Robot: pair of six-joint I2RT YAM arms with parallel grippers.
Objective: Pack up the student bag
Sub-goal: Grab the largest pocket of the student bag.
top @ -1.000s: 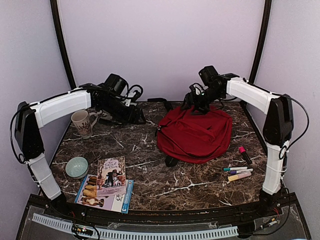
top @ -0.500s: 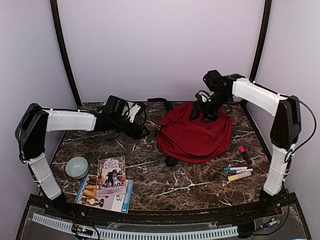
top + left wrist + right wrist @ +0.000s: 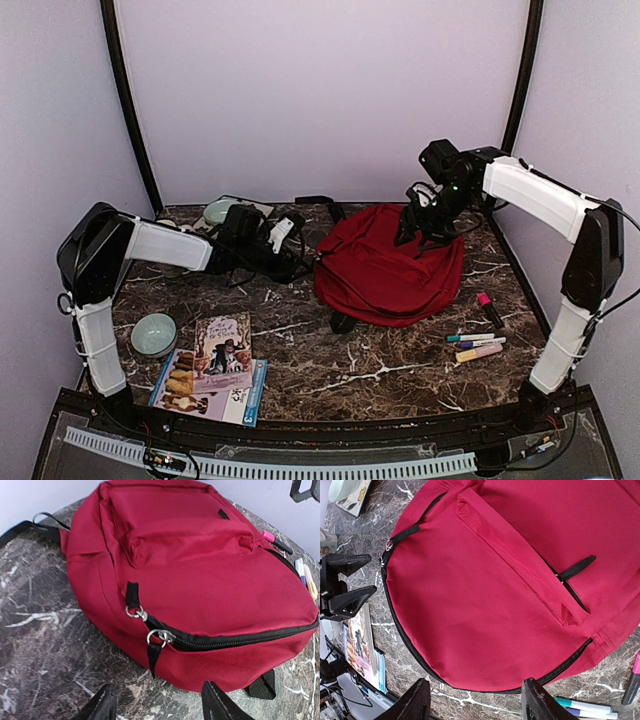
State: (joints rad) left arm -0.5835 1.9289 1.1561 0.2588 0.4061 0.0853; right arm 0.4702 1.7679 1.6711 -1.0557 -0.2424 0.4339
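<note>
Student bag (image 3: 385, 265): red, zip closed, lying flat toward the rear right of the table (image 3: 330, 365). Left gripper (image 3: 157, 700): has swung low and across to just short of the zipper pulls (image 3: 160, 636), fingers apart but narrowing, empty. Right gripper (image 3: 475, 697): has moved sideways, hovers above the bag, fingers apart, empty. Likely step: unzipping. Books (image 3: 215, 370) and markers (image 3: 475, 345) are not yet packed.

The bag (image 3: 480, 605) runs off the right wrist view's top and right; markers (image 3: 582, 705) off its bottom. The left arm (image 3: 170, 245) half hides a pale thing (image 3: 218, 210).
</note>
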